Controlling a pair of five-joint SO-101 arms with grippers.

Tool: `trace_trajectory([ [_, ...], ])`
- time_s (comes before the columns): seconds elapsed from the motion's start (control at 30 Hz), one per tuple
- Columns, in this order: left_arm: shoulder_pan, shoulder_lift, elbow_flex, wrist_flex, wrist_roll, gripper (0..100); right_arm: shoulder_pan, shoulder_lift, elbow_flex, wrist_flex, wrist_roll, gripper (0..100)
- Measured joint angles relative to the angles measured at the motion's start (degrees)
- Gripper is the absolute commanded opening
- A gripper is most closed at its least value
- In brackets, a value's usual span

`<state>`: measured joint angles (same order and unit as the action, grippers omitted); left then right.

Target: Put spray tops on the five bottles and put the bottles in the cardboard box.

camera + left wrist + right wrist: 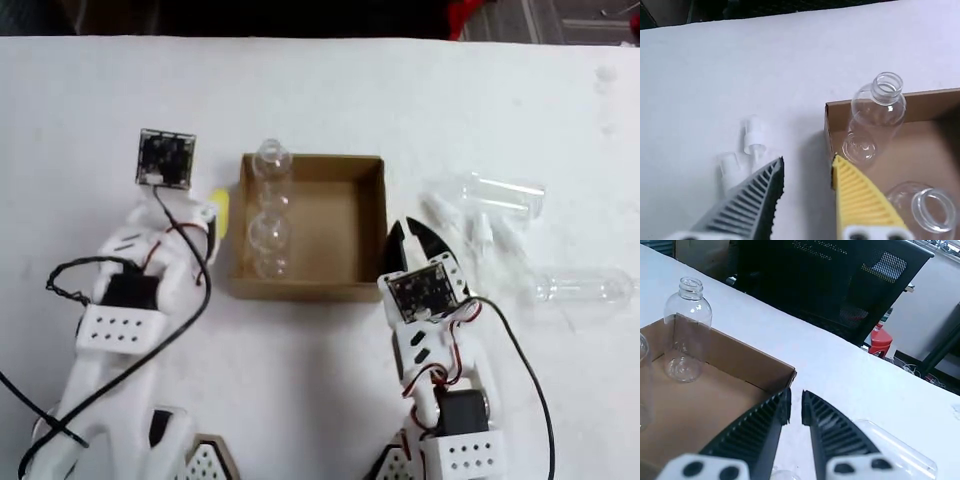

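Note:
The cardboard box (330, 230) sits mid-table with two clear uncapped bottles along its left wall, the far one (271, 160) at the corner. My left gripper (205, 215) is just left of the box. In the left wrist view, the left gripper (808, 162) is open and empty, its yellow finger (860, 200) by the box wall (832, 130). Two white spray tops (752, 140) lie past its grey finger. My right gripper (414, 238) is at the box's right wall. The right gripper (795, 406) is open by a narrow gap, with nothing in it.
Right of the box lie two clear bottles, one farther (500, 193) and one nearer (585, 288), with several white spray tops (480, 235) between them. A dark chair (840, 285) stands beyond the table's far edge. Cables trail from both arms.

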<state>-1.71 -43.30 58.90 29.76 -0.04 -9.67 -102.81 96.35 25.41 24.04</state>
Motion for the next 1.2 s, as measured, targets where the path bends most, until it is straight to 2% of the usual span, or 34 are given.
trace_trajectory([
  [0.2, -0.79, 3.78, -3.16, 0.00, 0.09, 15, 3.87, 0.00, 0.00, -0.44, -4.40, 13.0],
  [0.5, -2.64, 19.43, -13.19, 3.69, 0.35, 15, 5.36, 0.00, 0.00, -1.23, -8.62, 11.0],
  [0.6, -3.43, 19.69, -14.15, 4.40, 0.35, 15, 5.45, 0.00, -1.32, -0.18, -8.88, 10.9],
  [0.8, -3.43, 20.13, -14.24, 4.40, 0.35, 15, 5.36, 0.00, -5.80, 8.26, -11.08, 11.1],
  [1.0, -3.43, 20.48, -14.24, 3.69, 0.35, 15, 5.36, 0.00, -7.21, 8.97, -11.69, 10.9],
  [1.2, -3.43, 20.48, -12.66, -2.11, 0.35, 15, 5.45, 6.07, -15.12, 13.36, -12.92, 10.9],
])
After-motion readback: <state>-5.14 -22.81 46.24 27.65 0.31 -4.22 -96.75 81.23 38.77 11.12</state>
